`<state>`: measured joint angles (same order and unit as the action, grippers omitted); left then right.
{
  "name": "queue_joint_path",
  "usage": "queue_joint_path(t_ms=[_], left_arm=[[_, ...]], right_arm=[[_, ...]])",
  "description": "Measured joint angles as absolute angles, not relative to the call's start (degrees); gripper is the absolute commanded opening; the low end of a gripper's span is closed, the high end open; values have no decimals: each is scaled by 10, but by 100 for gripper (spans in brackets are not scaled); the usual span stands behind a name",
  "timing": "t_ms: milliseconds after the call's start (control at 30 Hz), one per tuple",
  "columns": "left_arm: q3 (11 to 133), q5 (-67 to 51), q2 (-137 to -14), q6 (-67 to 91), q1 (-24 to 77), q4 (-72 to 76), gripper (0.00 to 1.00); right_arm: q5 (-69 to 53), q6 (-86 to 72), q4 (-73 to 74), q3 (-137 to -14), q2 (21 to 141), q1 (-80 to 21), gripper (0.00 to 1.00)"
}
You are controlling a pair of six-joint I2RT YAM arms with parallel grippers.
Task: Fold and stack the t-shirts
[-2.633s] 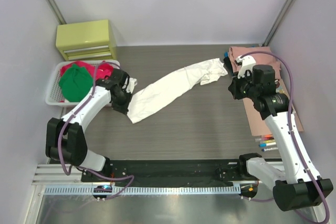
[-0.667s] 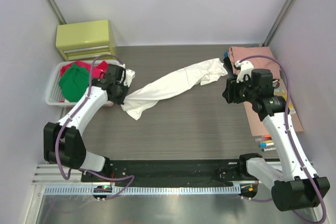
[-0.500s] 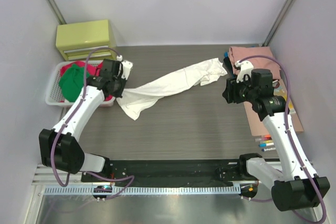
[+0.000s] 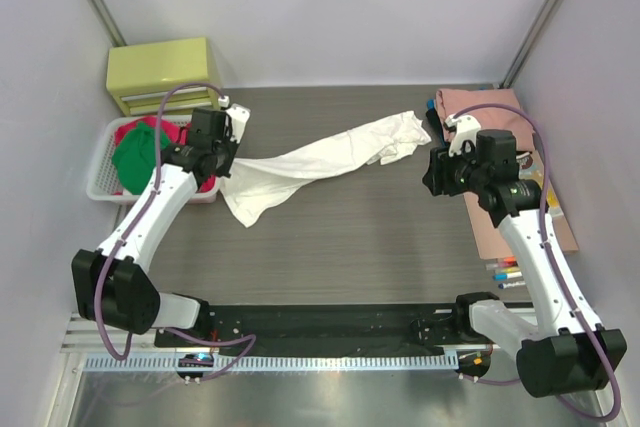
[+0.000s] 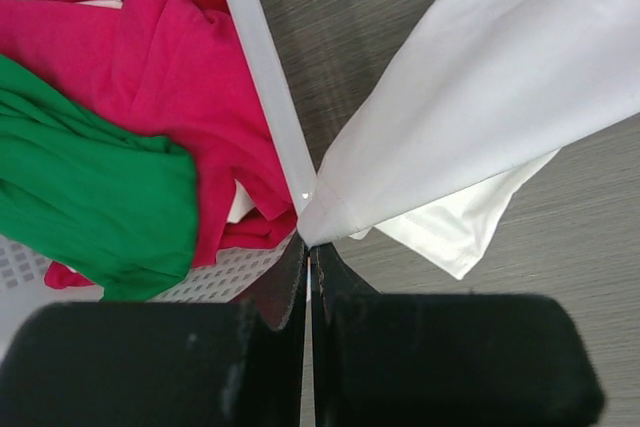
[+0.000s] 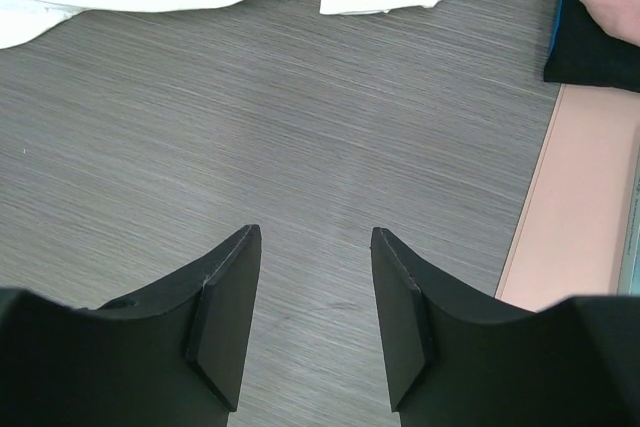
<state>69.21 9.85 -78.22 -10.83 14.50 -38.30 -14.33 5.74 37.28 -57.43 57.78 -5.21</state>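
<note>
A white t-shirt [image 4: 320, 159] lies stretched in a long band across the table, from beside the basket to the far right. My left gripper [image 4: 222, 162] is shut on its left corner, and the pinched cloth [image 5: 330, 212] shows at the fingertips in the left wrist view, just over the basket rim [image 5: 265, 87]. Green [image 4: 138, 155] and magenta [image 4: 195, 132] t-shirts fill the white basket [image 4: 100, 187]. A salmon-pink t-shirt [image 4: 490, 112] lies on a black one [image 4: 440, 132] at the far right. My right gripper [image 4: 432, 175] hangs open over bare table, with nothing between its fingers [image 6: 225, 307].
A yellow-green drawer box [image 4: 165, 75] stands behind the basket at the back left. A pinkish mat [image 4: 500, 237] runs along the right edge, with coloured markers [image 4: 508, 269] at its near end.
My left gripper has moved away from the near edge toward the back, dragging the white shirt's left end along the basket. The right arm has hardly moved.
</note>
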Motion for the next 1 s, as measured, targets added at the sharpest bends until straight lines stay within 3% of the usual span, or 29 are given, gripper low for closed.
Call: queue_joint_path(t_ms=[333,733,1000], left_arm=[[693,107,-788,-108,145,-377,0],[804,94,-698,-94,145,-416,0],[804,94,-671,-95,145,-438,0]], right_arm=[[-157,60,356,-573,661,-52,54],[-161,62,335,-553,668,-51,54],[-166,62,324,-553,681,-51,54]])
